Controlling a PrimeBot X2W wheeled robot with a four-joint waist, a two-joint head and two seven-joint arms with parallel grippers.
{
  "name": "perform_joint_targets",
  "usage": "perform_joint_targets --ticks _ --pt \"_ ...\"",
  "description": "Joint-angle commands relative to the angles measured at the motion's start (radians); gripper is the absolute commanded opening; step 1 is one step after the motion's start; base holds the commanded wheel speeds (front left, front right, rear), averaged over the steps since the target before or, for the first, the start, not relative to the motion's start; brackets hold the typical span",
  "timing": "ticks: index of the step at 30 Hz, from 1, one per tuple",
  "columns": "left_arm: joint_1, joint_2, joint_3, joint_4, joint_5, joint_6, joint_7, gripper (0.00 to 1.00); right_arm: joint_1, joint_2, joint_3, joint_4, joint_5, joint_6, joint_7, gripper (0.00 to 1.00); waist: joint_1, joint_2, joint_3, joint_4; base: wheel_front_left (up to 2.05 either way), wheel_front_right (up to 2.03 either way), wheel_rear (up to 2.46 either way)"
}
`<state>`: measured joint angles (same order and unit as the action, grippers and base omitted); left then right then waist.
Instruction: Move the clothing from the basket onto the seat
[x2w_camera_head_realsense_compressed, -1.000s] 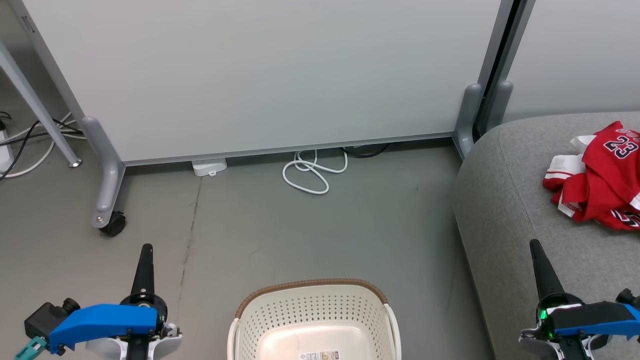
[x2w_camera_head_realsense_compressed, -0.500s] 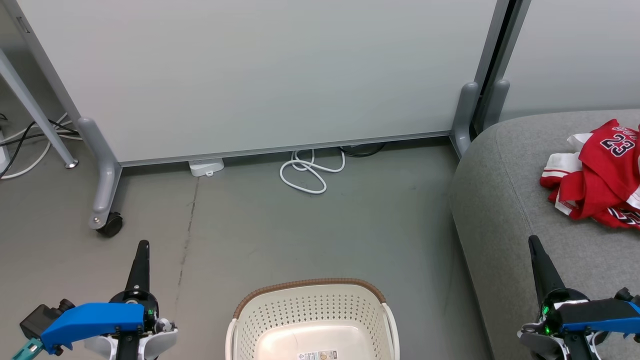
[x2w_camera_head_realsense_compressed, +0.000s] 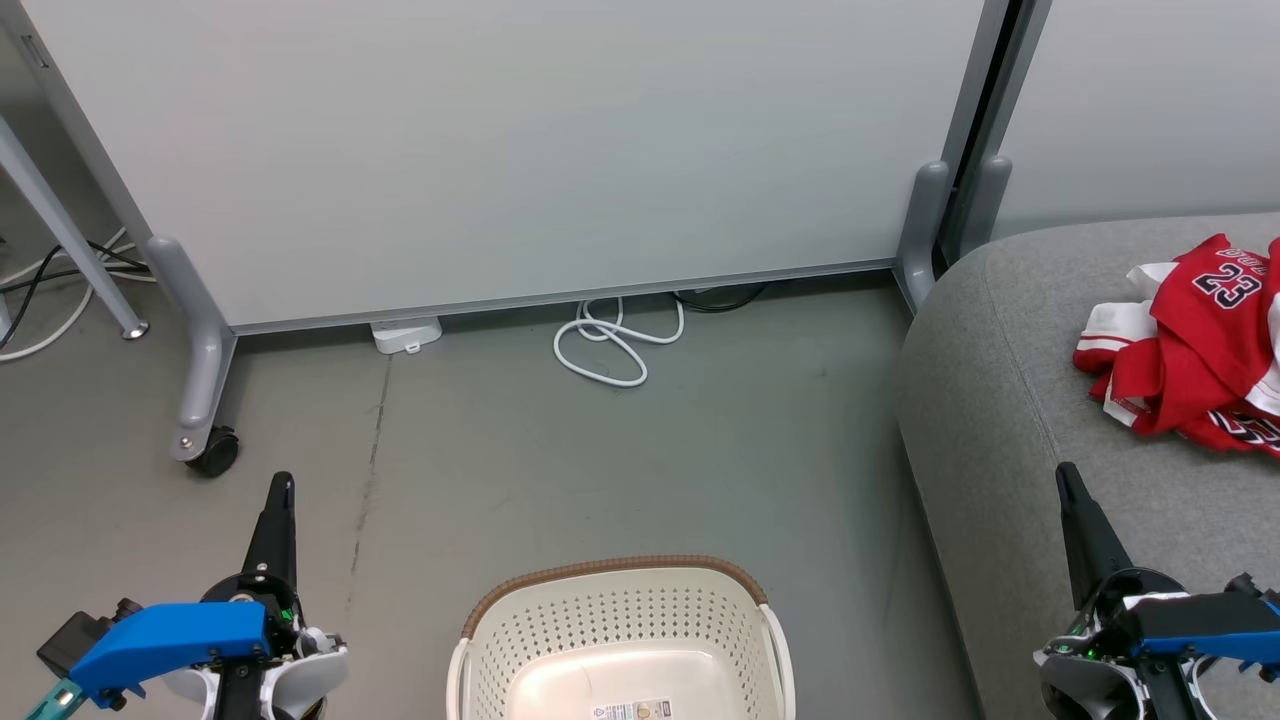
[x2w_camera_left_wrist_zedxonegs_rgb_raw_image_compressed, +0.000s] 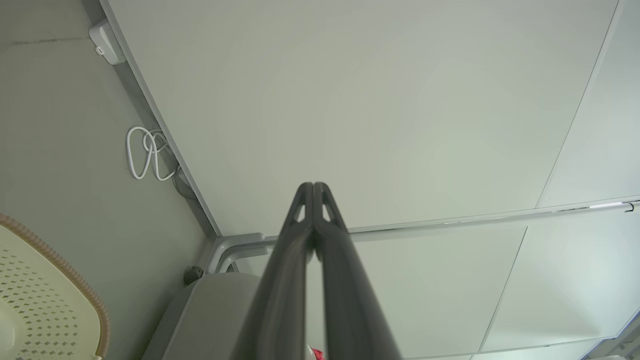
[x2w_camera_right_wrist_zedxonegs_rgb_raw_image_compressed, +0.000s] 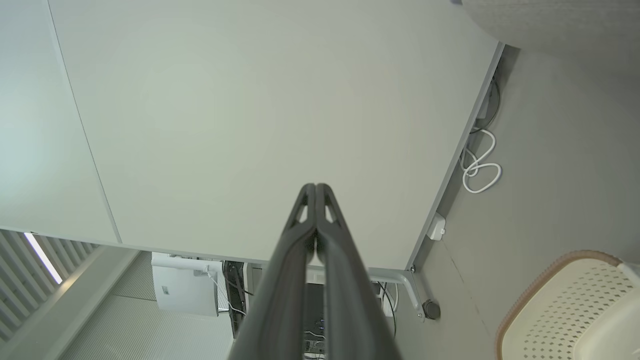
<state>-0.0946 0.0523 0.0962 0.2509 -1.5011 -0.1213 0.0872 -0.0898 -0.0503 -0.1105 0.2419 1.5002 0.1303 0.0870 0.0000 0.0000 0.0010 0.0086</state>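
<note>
The red clothing (x2w_camera_head_realsense_compressed: 1195, 350) with white trim and the number 23 lies crumpled on the grey seat (x2w_camera_head_realsense_compressed: 1000, 400) at the right of the head view. The cream basket (x2w_camera_head_realsense_compressed: 620, 640) with its brown rim stands on the floor at bottom centre, and nothing lies on the part of its bottom that I can see. My left gripper (x2w_camera_head_realsense_compressed: 281, 484) is shut with nothing in it, over the floor left of the basket. My right gripper (x2w_camera_head_realsense_compressed: 1064, 471) is shut too, over the seat's front part, below the clothing. The wrist views show each gripper's tips (x2w_camera_left_wrist_zedxonegs_rgb_raw_image_compressed: 313, 186) (x2w_camera_right_wrist_zedxonegs_rgb_raw_image_compressed: 316, 186) pressed together.
A pale partition panel (x2w_camera_head_realsense_compressed: 520, 150) on castor feet (x2w_camera_head_realsense_compressed: 205, 450) runs across the back. A coiled white cable (x2w_camera_head_realsense_compressed: 615, 345) and a white power block (x2w_camera_head_realsense_compressed: 405, 335) lie at its base. More cables (x2w_camera_head_realsense_compressed: 50, 290) trail at the far left.
The whole picture has shifted slightly, so the camera has moved. Both grippers stay shut and sit a little higher in the head view. The clothing and the basket have not moved.
</note>
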Motion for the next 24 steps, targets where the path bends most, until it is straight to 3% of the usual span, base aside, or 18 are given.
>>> perform_joint_targets --ticks 1,16,24 --pt "-0.015 0.000 0.008 -0.007 -0.019 -0.007 0.007 0.00 -0.018 0.000 -0.002 0.000 0.022 0.001 0.008 0.00 0.0000 0.0000 0.000 -0.001 0.00 0.00 0.00" --pt "-0.021 -0.003 0.022 -0.007 -0.117 -0.013 0.032 0.00 -0.026 0.000 -0.005 0.004 0.118 0.001 0.032 0.00 0.0000 0.0000 0.002 -0.009 0.00 0.00 0.00" --pt "-0.019 -0.003 0.021 -0.007 -0.113 -0.012 0.031 0.00 -0.024 0.000 -0.005 0.004 0.114 0.001 0.031 0.00 0.0000 0.0000 0.002 -0.009 0.00 0.00 0.00"
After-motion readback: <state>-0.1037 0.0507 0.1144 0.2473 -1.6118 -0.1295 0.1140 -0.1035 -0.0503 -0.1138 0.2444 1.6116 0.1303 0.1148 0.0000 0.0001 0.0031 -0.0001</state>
